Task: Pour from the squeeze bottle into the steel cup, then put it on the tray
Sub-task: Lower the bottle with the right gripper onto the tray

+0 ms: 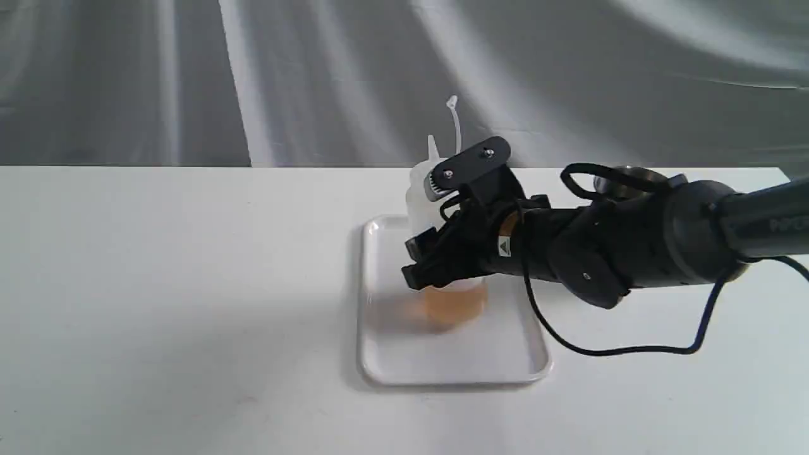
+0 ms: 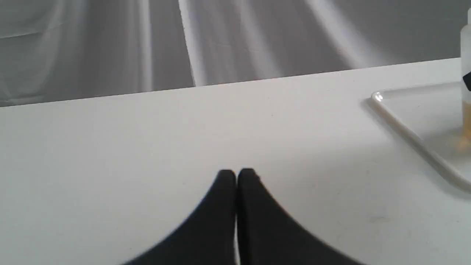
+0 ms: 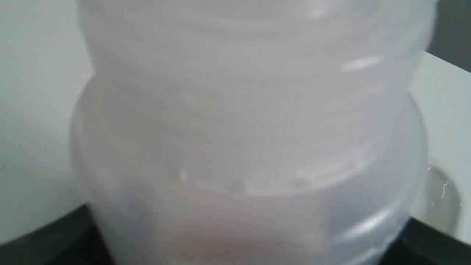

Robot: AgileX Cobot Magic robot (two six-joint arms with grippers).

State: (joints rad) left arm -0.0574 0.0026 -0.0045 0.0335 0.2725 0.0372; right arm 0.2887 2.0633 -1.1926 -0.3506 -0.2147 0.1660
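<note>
The squeeze bottle (image 1: pixel 420 202), whitish and translucent with amber liquid low inside, stands upright on the white tray (image 1: pixel 379 354), its nozzle and cap strap pointing up. My right gripper (image 1: pixel 422 230) reaches in from the right and is shut on the bottle's middle. In the right wrist view the bottle (image 3: pixel 243 129) fills the frame, with dark fingers (image 3: pixel 44 250) at its sides. The steel cup (image 1: pixel 607 183) stands at the back right, mostly hidden behind my right arm. My left gripper (image 2: pixel 236 173) hovers shut and empty over bare table, left of the tray (image 2: pixel 404 129).
A grey curtain hangs behind the white table's far edge. A black cable loops from my right arm down onto the table right of the tray. The bottle's edge (image 2: pixel 466 48) shows at the border of the left wrist view.
</note>
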